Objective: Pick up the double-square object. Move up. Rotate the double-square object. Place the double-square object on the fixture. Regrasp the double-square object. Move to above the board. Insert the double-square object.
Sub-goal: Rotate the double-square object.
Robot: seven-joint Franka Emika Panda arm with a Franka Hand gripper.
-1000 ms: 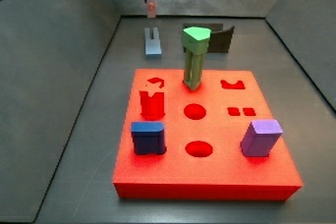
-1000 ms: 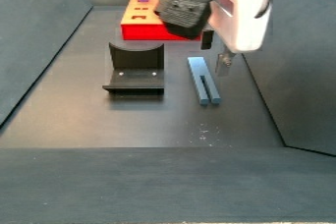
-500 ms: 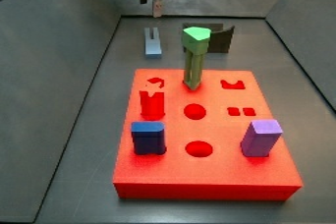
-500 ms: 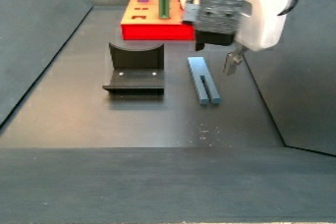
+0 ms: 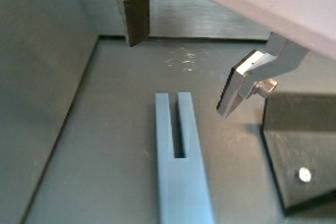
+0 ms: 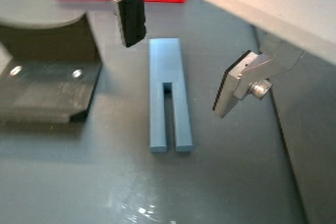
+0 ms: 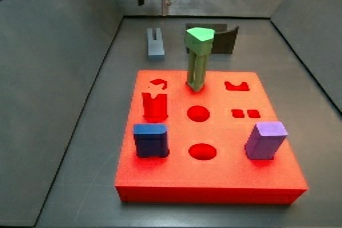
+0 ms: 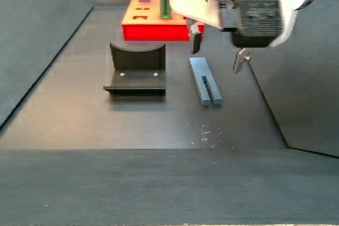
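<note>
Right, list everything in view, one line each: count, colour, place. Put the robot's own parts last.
Double-square object: one, slate-blue, flat on the floor beside the fixture, under the claw.
Fixture: one, dark grey-black, on the floor between the double-square object and the side wall.
Board: one, bright red, on the floor, with cut-out holes.
Green peg: one, standing upright in the board.
Short dark-blue block: one, in the board's near corner.
Purple block: one, in the board's other near corner.
Red piece: one, standing on the board.
Claw: one, silver fingers with dark pads, open and empty, above the double-square object, straddling it.
</note>
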